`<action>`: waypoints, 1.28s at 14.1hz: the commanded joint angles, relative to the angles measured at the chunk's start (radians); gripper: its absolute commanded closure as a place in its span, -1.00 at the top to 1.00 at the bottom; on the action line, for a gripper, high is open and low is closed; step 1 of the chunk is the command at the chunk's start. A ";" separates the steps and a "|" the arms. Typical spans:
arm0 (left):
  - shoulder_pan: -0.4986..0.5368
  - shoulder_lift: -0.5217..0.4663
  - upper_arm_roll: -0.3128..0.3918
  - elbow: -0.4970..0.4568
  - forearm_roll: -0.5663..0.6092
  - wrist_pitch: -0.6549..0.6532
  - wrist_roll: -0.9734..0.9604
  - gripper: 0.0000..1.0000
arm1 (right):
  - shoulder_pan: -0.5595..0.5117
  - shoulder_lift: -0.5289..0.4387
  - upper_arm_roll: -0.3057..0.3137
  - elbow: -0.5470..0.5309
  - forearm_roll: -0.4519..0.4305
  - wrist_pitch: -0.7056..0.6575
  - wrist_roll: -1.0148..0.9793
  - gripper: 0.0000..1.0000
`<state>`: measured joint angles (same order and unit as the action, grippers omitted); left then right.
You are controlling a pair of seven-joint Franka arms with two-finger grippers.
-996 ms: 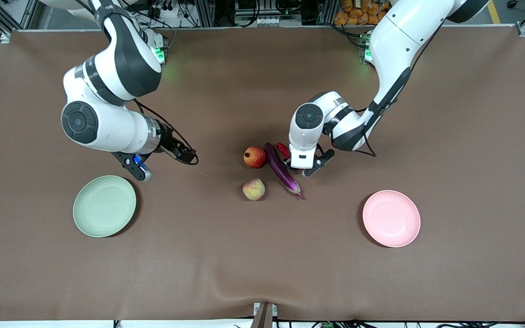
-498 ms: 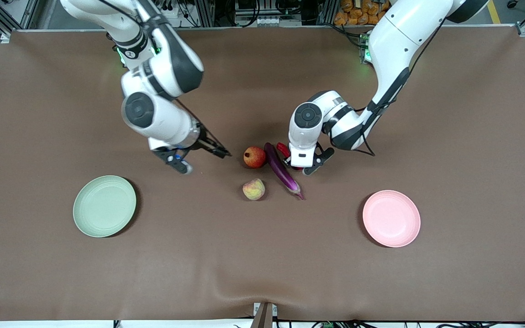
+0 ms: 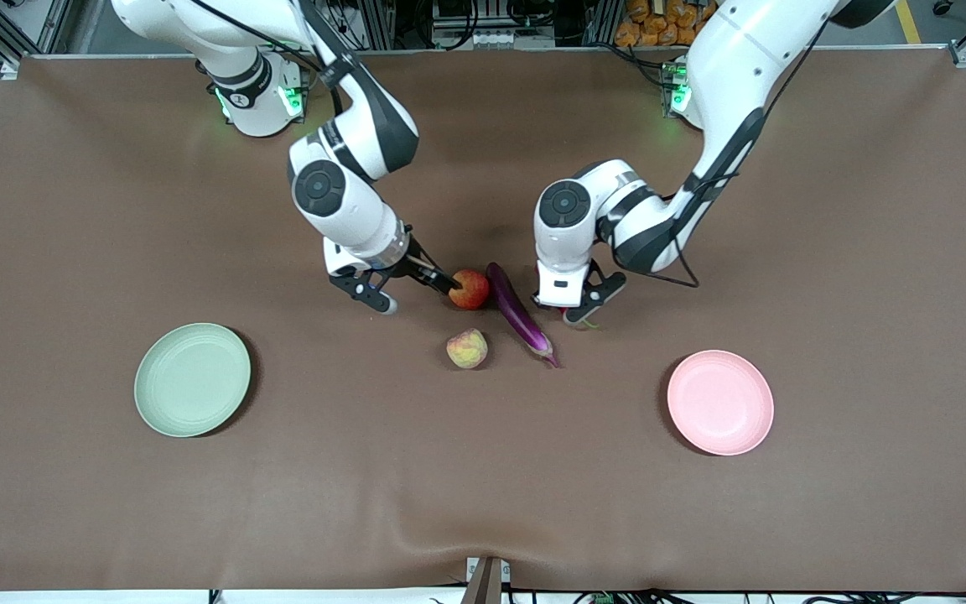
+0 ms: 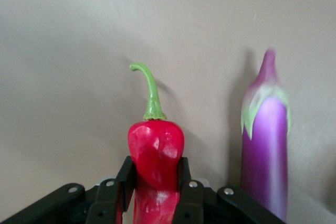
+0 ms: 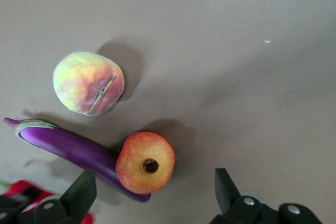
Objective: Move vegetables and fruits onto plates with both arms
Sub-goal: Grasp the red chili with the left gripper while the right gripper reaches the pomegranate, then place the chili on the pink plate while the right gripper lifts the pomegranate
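Note:
My left gripper [image 3: 569, 309] is shut on the red chili pepper [image 3: 572, 317] and holds it just above the table beside the purple eggplant [image 3: 519, 315]. In the left wrist view the chili [image 4: 156, 148] stands between the fingers with its green stem up, and the eggplant [image 4: 265, 145] lies beside it. My right gripper [image 3: 448, 287] is open over the round red fruit [image 3: 469, 289]. In the right wrist view this fruit [image 5: 145, 162] lies between the open fingers [image 5: 79, 192], touching the eggplant [image 5: 68, 145]. The peach-like fruit [image 3: 467, 348] lies nearer the front camera and shows in the right wrist view [image 5: 88, 82].
The pale green plate [image 3: 192, 379] sits toward the right arm's end of the table. The pale pink plate [image 3: 720, 403] sits toward the left arm's end. Both hold nothing. Brown cloth covers the table.
My right arm has swung from near the green plate to the round red fruit. My left gripper has carried the chili a little away from the eggplant.

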<state>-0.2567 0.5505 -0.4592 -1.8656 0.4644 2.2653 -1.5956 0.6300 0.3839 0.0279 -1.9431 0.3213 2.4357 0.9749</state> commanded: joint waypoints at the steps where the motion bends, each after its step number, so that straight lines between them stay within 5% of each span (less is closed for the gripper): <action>1: 0.063 -0.121 -0.006 -0.011 0.007 -0.116 0.148 -1.00 | 0.049 0.035 -0.009 -0.007 0.018 0.060 -0.004 1.00; 8: 0.301 -0.146 -0.003 0.129 -0.001 -0.200 0.661 -1.00 | 0.149 0.147 -0.014 -0.002 0.009 0.244 0.010 1.00; 16: 0.442 0.136 0.013 0.429 0.008 -0.191 0.913 -1.00 | 0.168 0.211 -0.019 -0.004 0.005 0.341 0.010 1.00; 18: 0.429 0.190 0.031 0.468 0.010 -0.179 0.913 -1.00 | 0.165 0.210 -0.019 -0.004 0.005 0.341 0.011 0.44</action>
<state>0.1885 0.6620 -0.4353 -1.4919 0.4642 2.0960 -0.6939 0.7799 0.5954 0.0238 -1.9456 0.3233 2.7658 0.9776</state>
